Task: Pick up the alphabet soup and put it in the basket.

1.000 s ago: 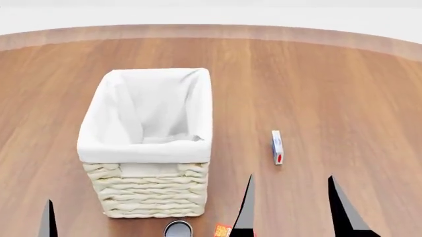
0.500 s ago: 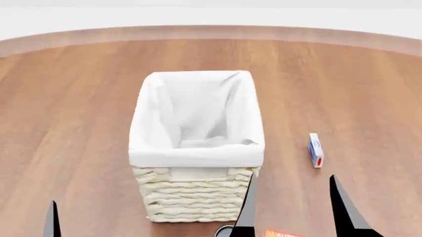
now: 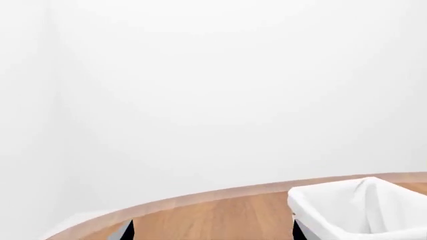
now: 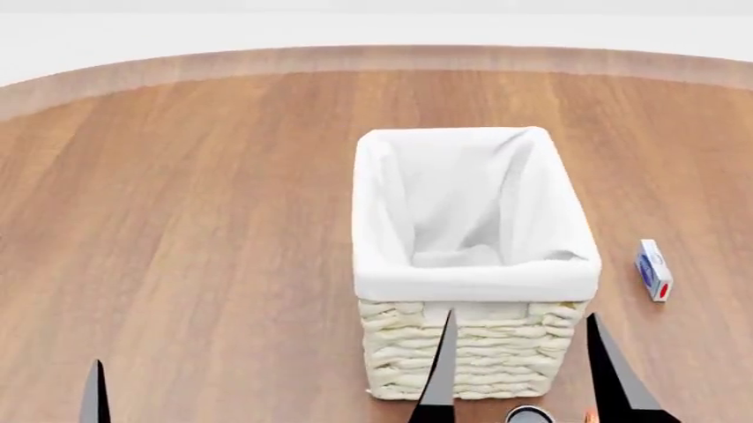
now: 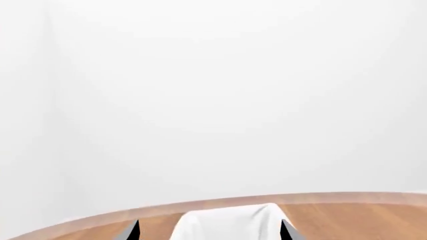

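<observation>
Light: bright, even, diffuse (no clear source)
Shadows: faint folds inside the basket [image 4: 471, 207] liner
Glare: none on the table [image 4: 189, 220]
Focus: sharp, slight compression softness

Basket [image 4: 471, 264] on table [image 4: 176, 220], small box [image 4: 653, 270] to its right.

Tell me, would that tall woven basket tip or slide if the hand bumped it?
The basket stands tall on a fairly narrow base, so a knock near its rim might tip it. It looks empty, so probably light, and may slide on the smooth wooden table. Its cloth liner looks floppy.
</observation>
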Available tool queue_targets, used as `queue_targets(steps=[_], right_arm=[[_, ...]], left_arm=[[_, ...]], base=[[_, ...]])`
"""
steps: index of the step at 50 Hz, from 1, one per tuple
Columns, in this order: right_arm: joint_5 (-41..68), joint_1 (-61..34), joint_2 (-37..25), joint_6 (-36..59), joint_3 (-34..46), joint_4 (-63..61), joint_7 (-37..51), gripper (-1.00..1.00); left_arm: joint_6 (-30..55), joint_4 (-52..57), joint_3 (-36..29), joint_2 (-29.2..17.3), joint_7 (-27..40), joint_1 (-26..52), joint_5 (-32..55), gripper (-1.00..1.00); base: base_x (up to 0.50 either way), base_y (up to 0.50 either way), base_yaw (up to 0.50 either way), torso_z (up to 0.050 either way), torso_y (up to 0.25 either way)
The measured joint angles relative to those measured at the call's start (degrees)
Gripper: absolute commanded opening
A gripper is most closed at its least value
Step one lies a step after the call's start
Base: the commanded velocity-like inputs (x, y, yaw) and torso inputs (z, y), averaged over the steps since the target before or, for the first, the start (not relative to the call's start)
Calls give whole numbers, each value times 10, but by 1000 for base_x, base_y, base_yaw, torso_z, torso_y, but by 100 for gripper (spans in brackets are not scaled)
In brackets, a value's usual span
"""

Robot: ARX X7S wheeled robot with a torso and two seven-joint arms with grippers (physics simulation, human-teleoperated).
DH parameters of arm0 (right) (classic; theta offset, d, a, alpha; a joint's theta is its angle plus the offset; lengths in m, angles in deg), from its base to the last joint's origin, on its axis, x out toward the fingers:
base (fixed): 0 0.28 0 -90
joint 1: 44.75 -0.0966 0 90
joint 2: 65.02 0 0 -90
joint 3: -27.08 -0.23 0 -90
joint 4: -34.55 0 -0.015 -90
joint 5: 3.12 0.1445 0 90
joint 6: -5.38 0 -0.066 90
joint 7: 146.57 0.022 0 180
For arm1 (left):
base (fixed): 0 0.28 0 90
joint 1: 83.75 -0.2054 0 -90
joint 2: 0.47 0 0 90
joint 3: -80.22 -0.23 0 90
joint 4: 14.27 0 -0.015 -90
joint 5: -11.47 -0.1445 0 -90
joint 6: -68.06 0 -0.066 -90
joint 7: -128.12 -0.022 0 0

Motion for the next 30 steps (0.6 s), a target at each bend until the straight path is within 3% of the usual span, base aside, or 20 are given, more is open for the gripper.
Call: queue_targets(steps=[5,13,30], right_arm=[[6,-1,-2,-1,-1,0,2,100],[15,0,-5,-8,-1,1,3,100],[23,-11,-30,9,-8,-24,27,100]], left_arm=[[0,0,-2,-2,3,1,2,100],[2,-1,-5,-6,8,2,3,100],[4,-6,-10,-13,17,7,7,100]], base=[[0,0,0,0,0],[438,0,0,0,0],[5,0,0,0,0]])
